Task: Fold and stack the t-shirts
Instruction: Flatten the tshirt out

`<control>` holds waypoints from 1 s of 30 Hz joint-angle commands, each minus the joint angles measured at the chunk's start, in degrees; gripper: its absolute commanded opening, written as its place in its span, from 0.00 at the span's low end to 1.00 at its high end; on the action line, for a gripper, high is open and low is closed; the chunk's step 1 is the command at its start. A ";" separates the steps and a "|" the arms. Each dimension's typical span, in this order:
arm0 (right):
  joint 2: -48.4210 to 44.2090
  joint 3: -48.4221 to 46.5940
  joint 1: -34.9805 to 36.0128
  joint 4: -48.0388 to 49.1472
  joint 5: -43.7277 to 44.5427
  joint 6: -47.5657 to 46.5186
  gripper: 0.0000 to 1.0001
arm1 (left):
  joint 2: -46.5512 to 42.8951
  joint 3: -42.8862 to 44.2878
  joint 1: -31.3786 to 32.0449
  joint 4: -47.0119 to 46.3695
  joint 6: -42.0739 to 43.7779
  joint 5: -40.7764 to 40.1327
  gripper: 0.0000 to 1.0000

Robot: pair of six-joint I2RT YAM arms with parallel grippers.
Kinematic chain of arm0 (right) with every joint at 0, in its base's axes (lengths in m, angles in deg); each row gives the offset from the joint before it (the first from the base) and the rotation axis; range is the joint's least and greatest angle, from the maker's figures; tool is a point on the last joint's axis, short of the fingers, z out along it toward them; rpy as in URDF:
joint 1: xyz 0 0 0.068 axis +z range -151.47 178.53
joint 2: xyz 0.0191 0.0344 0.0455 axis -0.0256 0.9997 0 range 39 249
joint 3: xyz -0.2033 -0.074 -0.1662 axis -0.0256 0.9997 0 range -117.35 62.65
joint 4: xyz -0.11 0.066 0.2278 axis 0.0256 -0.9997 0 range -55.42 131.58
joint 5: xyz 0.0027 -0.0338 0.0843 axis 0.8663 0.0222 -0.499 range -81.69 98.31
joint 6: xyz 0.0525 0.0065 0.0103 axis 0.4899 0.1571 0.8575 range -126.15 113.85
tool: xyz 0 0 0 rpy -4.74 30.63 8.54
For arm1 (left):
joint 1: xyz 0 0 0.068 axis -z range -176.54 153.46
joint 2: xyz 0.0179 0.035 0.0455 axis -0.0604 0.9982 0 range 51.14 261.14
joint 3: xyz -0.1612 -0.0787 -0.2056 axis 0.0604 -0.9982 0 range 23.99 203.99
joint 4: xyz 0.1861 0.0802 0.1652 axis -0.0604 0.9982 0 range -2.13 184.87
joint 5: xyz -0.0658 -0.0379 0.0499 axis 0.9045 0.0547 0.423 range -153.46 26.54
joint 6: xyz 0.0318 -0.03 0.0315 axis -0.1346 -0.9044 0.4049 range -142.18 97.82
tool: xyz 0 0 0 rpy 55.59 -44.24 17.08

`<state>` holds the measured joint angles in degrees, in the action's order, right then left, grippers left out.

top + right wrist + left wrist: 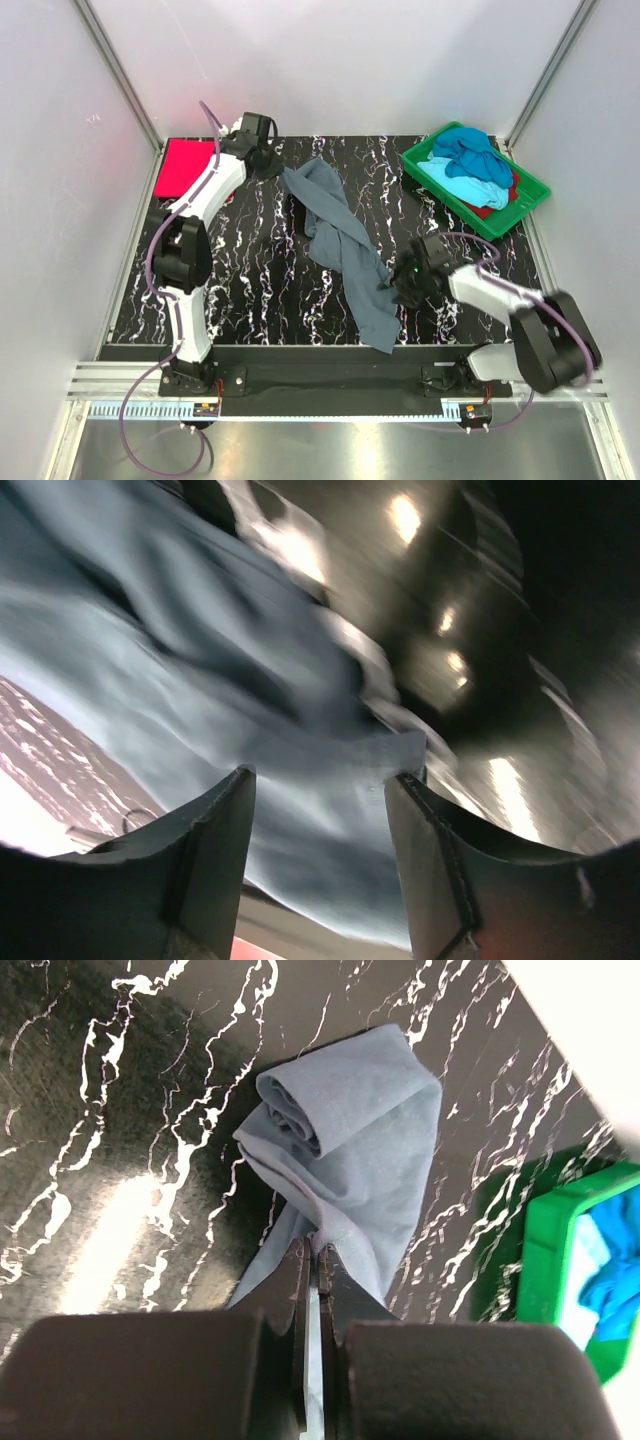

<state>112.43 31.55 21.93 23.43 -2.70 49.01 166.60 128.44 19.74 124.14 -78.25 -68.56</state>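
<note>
Five t-shirts are in my views, and only one is spread over the black marbled surface (250, 280). That is the slate grey-blue t-shirt (340, 240), pulled into a long rumpled band that runs from the far left of centre down towards the near edge, ending just left of the right arm's base.

My left hand (270, 162) is at the band's far end. In its wrist camera the jaws are pressed together on a thin fold of the grey-blue cloth, and beyond them the fabric rolls up into a loose bundle lying on the surface.

My right hand (403, 288) sits low beside the near part of the same shirt, on its right side. In its wrist camera the two fingers (215, 830) are spread apart, with grey-blue cloth filling the gap between them and reaching past them. That picture is blurred, so I cannot tell whether the fingers touch the fabric.

The bright red-pink t-shirt (188, 166) lies flat and squared at the far left corner, just behind the left arm.

The green tray (415, 160) stands at the far right corner, well apart from both hands. Heaped in it are a blue t-shirt (470, 148) on top, a turquoise t-shirt (465, 185) below it, and a red t-shirt (492, 208) showing at the near side.
</note>
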 commanded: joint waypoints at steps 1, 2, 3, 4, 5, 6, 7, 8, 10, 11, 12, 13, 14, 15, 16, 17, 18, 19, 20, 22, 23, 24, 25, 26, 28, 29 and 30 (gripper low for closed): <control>9.69 -8.44 0.42 10.15 2.13 -6.98 0.61 | -3.40 0.32 -0.89 -2.26 5.78 0.53 0.00; 11.89 -10.63 0.42 10.15 1.87 -10.39 0.60 | -3.66 0.06 -0.98 -2.26 6.58 0.45 0.00; 15.65 -14.83 0.51 10.07 1.43 -12.25 0.59 | -3.84 -0.20 -1.15 -2.26 7.29 0.10 0.00; 17.43 -16.96 0.42 9.98 1.34 -14.27 0.59 | -4.10 -0.55 -1.59 -2.26 8.16 -0.52 0.00; 18.76 -20.73 0.33 9.80 1.95 -17.51 0.59 | -4.62 -1.43 -1.94 -2.26 8.35 -0.52 0.00; 21.64 -22.59 0.16 8.93 2.21 -19.10 0.59 | -4.63 -1.70 -2.29 -2.26 8.44 -0.35 0.00; 23.06 -24.44 -0.45 8.14 2.91 -21.99 0.59 | -4.63 -2.05 -2.99 -2.26 8.61 0.26 0.00; 24.29 -26.46 -0.89 7.26 2.92 -23.41 0.59 | -4.72 -2.31 -3.44 -2.26 9.05 0.70 0.00; 26.67 -31.30 -1.86 4.54 2.66 -27.44 0.59 | -4.28 -2.14 -3.79 -2.26 10.97 1.50 0.00; 26.68 -32.62 -1.95 3.31 2.83 -28.78 0.59 | -4.02 -2.05 -3.97 -2.26 11.60 1.67 0.00; 26.07 -35.33 -1.95 -1.05 2.74 -29.92 0.59 | -3.93 -2.14 -4.05 -2.26 11.95 1.76 0.00; 25.37 -36.40 -1.95 -3.79 3.09 -31.06 0.59 | -3.93 -2.23 -4.23 -2.26 12.39 1.94 0.00; 24.23 -37.02 -1.95 -6.52 3.88 -30.99 0.60 | -3.67 -2.31 -4.23 -2.26 12.57 2.20 0.00; 21.69 -36.76 -1.95 -11.94 4.58 -30.90 0.61 | -3.49 -2.31 -4.32 -2.26 12.83 2.29 0.00; 20.36 -36.33 -2.13 -14.78 6.33 -29.59 0.61 | -3.31 -2.14 -4.49 -2.26 13.35 2.29 0.00; 18.18 -34.93 -3.09 -20.29 7.04 -28.27 0.62 | -2.79 -1.79 -4.58 -2.26 13.62 2.12 0.00; 17.11 -33.87 -3.88 -22.52 7.40 -26.78 0.62 | -2.52 -1.61 -4.76 -2.26 13.80 1.77 0.00; 15.71 -32.55 -4.58 -24.11 7.66 -23.03 0.62 | -2.26 -1.26 -4.85 -2.26 13.80 1.50 0.00; 14.21 -29.67 -5.20 -25.25 8.01 -20.99 0.62 | -2.00 -1.17 -4.85 -2.26 13.71 1.67 0.00; 8.51 -27.02 -5.82 -27.37 10.29 -14.24 0.61 | -1.55 -1.17 -4.93 -2.34 13.19 2.55 0.00; 4.40 -24.48 -5.73 -27.38 10.39 -12.11 0.61 | -1.47 -1.35 -4.93 -2.35 13.01 2.82 0.00; 2.61 -23.41 -5.82 -27.46 10.22 -10.35 0.61 | -1.47 -1.43 -4.93 -2.52 12.75 3.17 0.00; 0.94 -22.53 -5.73 -27.55 10.56 -6.94 0.60 | -1.47 -1.70 -4.93 -2.61 12.57 4.04 0.00; -0.46 -20.43 -5.82 -27.46 10.48 -5.69 0.59 | -1.55 -1.96 -4.93 -2.70 12.39 4.48 0.00; -3.98 -17.96 -5.82 -26.94 9.87 -4.35 0.55 | -2.08 -2.75 -4.85 -3.14 12.13 4.75 0.00; -5.30 -15.60 -5.82 -26.50 9.51 -4.53 0.54 | -2.25 -3.10 -4.85 -3.31 12.22 6.23 0.00; -5.92 -14.45 -5.82 -26.50 9.42 -4.36 0.53 | -2.52 -3.45 -4.85 -3.40 12.30 6.25 0.00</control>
<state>109.02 13.83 15.90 -1.84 5.83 39.65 165.36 126.05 15.12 123.40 -66.14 -65.09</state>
